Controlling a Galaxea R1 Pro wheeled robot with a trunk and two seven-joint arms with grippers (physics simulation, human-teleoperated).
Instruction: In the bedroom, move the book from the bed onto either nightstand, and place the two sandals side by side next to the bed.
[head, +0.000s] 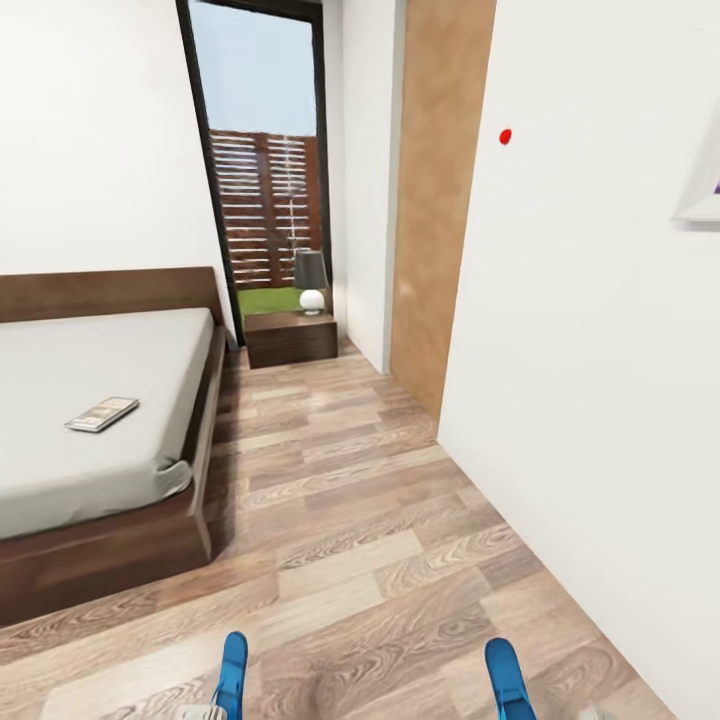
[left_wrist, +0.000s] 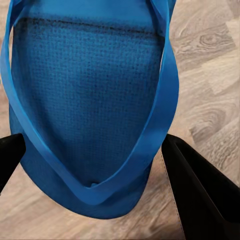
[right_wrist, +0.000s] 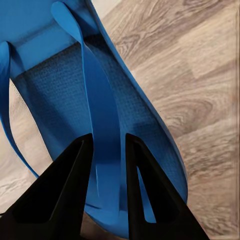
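Bedroom, head view. Bed (head: 100, 400) fills the left of frame, grey mattress, dark base. Wood floor (head: 380, 520) runs from centre to lower right. Nightstand (head: 290, 338) at upper centre beside the headboard, below the window; a lamp (head: 311, 282) stands on it.

Book (head: 102, 413) lies on the mattress, left middle of frame, well apart from the nightstand. Not yet moved.

Both sandals are off the floor, in the grippers, at the bottom edge of frame. Left sandal (head: 232, 672) lower left; right sandal (head: 507, 675) lower right.

Left gripper (left_wrist: 95, 155): fingers wide on either side of the sandal (left_wrist: 90, 100); whether they clamp it, cannot tell.

Right gripper (right_wrist: 107, 165): clamped on the sandal's strap (right_wrist: 102, 120).

Judgement: neither part finished. Sandals need setting down paired beside the bed; book comes after.
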